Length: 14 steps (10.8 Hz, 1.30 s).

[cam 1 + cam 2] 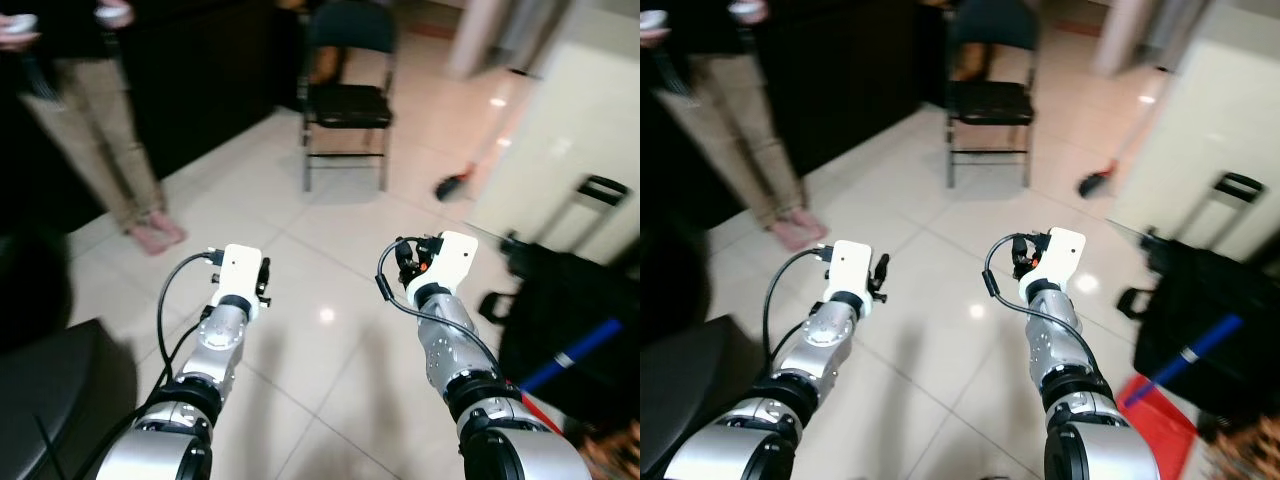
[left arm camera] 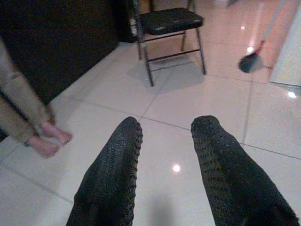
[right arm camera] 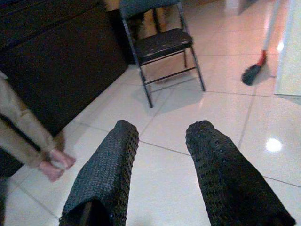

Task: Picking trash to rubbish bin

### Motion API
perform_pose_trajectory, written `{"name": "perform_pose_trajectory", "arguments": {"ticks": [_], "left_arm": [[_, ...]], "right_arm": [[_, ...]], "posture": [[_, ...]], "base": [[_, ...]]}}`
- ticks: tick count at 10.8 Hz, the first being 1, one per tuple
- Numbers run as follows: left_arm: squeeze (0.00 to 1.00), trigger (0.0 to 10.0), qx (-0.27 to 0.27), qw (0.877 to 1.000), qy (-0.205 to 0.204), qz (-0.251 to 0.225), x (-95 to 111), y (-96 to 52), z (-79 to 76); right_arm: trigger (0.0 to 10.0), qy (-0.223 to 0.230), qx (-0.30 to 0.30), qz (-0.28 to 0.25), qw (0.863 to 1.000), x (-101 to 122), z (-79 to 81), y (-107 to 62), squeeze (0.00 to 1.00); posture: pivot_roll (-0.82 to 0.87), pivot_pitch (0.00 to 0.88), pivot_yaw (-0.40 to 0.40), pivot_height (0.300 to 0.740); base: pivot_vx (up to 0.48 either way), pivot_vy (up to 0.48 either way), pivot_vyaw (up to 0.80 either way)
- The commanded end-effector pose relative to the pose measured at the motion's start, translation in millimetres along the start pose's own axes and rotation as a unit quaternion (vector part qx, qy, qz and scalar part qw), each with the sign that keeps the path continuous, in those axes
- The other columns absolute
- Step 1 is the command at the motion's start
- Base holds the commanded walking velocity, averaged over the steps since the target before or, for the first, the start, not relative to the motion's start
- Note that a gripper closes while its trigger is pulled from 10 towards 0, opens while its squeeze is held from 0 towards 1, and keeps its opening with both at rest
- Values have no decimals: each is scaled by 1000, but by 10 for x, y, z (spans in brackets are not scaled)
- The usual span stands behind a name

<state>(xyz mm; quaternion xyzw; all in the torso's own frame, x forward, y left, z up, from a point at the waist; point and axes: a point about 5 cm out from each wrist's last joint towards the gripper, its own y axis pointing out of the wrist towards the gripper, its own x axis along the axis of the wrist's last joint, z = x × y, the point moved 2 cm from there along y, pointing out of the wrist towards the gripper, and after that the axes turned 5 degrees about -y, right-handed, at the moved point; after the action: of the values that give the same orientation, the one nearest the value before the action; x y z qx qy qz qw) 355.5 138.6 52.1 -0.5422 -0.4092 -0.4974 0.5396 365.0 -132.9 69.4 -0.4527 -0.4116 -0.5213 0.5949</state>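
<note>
Left wrist view shows the left pincer [image 2: 162,141] with fingers apart over the tiled floor [image 2: 188,103]; the right pincer [image 3: 160,141] is also spread, holding nothing. A folding chair [image 1: 345,100] stands upper centre, a person [image 1: 110,130] upper left, a broom [image 1: 455,185] right. I cannot make out any trash or rubbish bin.

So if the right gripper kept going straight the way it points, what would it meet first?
Probably the folding chair; the open right gripper points nearly level, ahead towards it. Depth is uncertain.

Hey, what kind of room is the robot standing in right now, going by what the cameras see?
Probably a room in a home or small office: glossy pale floor tiles, a black folding metal chair by a dark cabinet wall, and a broom with a dark head leaning against a cream cupboard.
</note>
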Motion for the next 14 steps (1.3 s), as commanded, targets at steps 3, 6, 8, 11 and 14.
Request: {"name": "perform_pose_trajectory", "arguments": {"ticks": [3,6,8,11,14], "left_arm": [[0,10000,-4,1000,-3,-8,-4,-15,-41],[0,10000,0,1000,7,-7,-5,-12,-40],[0,10000,8,1000,17,-5,-7,-9,-23],[0,10000,11,1000,14,-5,-3,-5,-18],[0,10000,11,1000,13,-8,11,-1,-28]], "right_arm": [[10000,0,-4,8,1000,-29,-46,-12,0],[10000,1,-8,6,1000,-18,-67,-14,0],[10000,1,-9,5,1000,-4,-68,-4,0],[10000,0,-7,6,1000,-1,-66,0,0],[10000,0,-6,6,1000,6,-66,4,0]], "posture": [[-17,0,-69,740],[-22,0,-69,740],[-22,1,-74,740],[-22,3,-76,740],[-21,3,-81,740]], "base": [[0,0,-788],[0,0,-792],[0,-480,-800],[0,0,-792],[0,0,-788]]}}
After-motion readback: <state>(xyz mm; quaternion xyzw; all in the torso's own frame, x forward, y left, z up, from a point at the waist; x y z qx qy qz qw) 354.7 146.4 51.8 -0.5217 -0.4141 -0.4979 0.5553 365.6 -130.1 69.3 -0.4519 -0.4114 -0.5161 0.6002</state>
